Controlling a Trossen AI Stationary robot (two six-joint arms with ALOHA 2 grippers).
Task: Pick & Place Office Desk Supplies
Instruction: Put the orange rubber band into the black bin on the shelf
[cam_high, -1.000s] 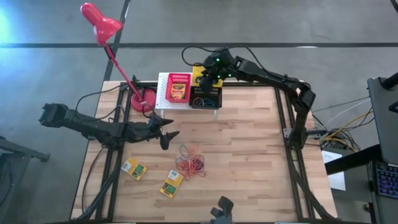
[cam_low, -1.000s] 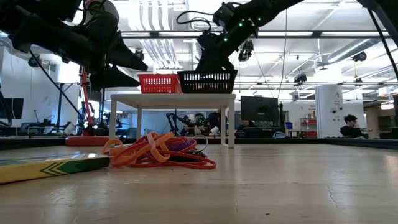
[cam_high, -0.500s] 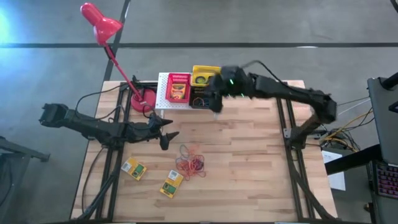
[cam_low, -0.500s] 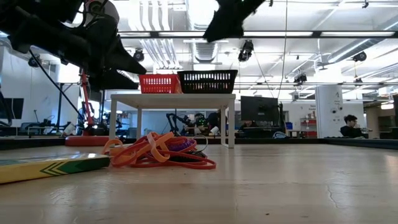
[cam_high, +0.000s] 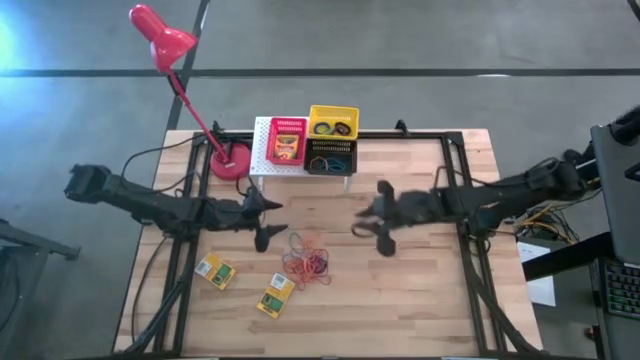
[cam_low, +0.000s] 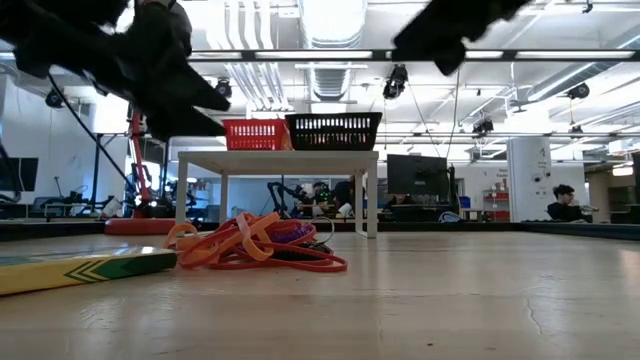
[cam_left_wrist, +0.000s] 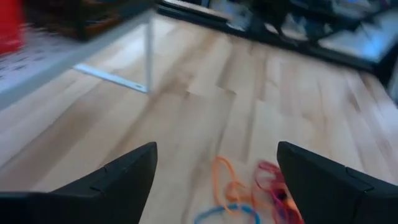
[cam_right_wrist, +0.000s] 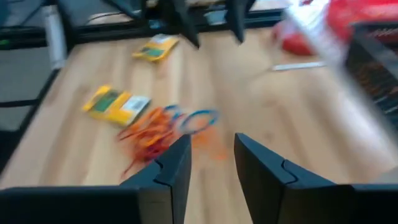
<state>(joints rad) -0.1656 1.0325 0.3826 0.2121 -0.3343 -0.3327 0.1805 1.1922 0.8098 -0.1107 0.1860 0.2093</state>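
left gripper fingers spread wide, empty, above table just beside rubber band pile, right gripper fingers slightly apart, empty, right of pile, two yellow-and-green boxes near front-left, baskets on white rack

Three baskets, two flat boxes, one rubber-band tangle, one lamp

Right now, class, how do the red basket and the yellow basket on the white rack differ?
The red basket holds a yellow-and-orange crayon box; the yellow basket holds small dark rings. The red basket sits toward the left of the white rack, nearer the lamp; the yellow basket sits at its far edge, behind the black basket. Both are small, rectangular, open-topped.
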